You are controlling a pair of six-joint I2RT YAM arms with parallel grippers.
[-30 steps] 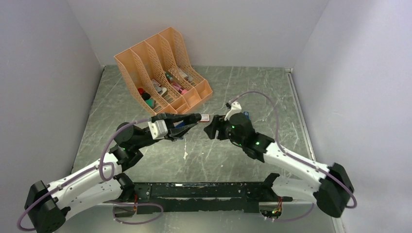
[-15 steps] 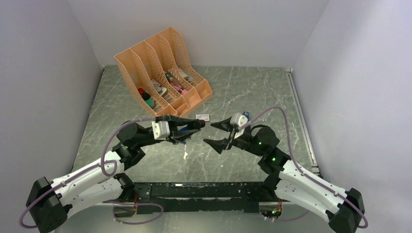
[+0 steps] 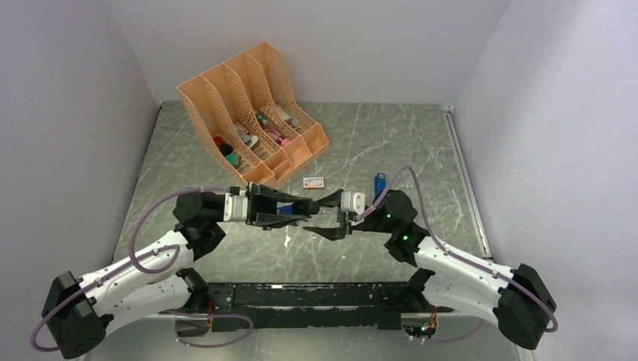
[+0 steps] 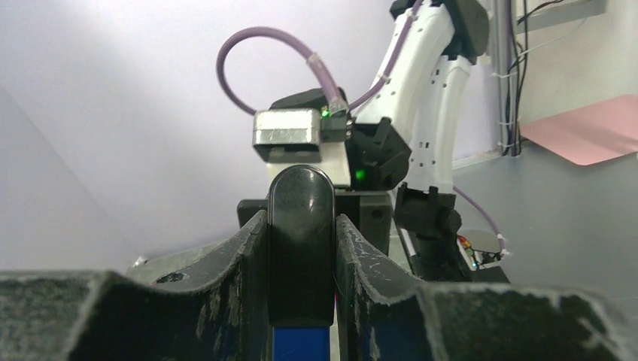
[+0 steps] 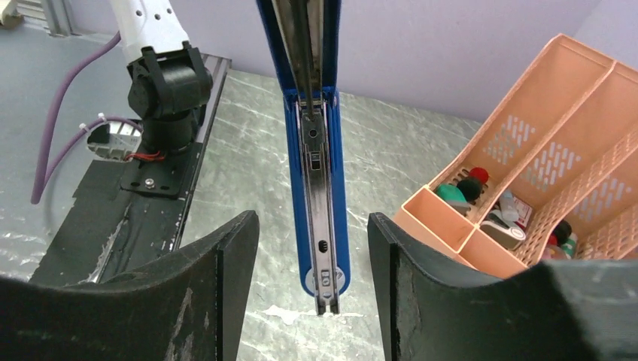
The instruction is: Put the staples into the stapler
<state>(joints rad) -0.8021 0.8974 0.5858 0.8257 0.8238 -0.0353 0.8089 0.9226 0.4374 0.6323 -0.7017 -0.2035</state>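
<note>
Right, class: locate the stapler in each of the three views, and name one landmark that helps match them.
Top external: the stapler sits centre, held by the left gripper.
Left wrist: lower centre, its black end between the fingers.
Right wrist: down the middle, metal channel showing.
Landmark: the peach organiser, upper left in top external, right edge in right wrist; not in left wrist.

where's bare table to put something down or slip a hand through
Widest bare table: back right, between the orange organizer and the right wall. Also a strip between the organizer and the left wall, and the near patch before the black base rail. Crowded at centre: left tool, right tool, stapler, with the small box just behind.
</note>
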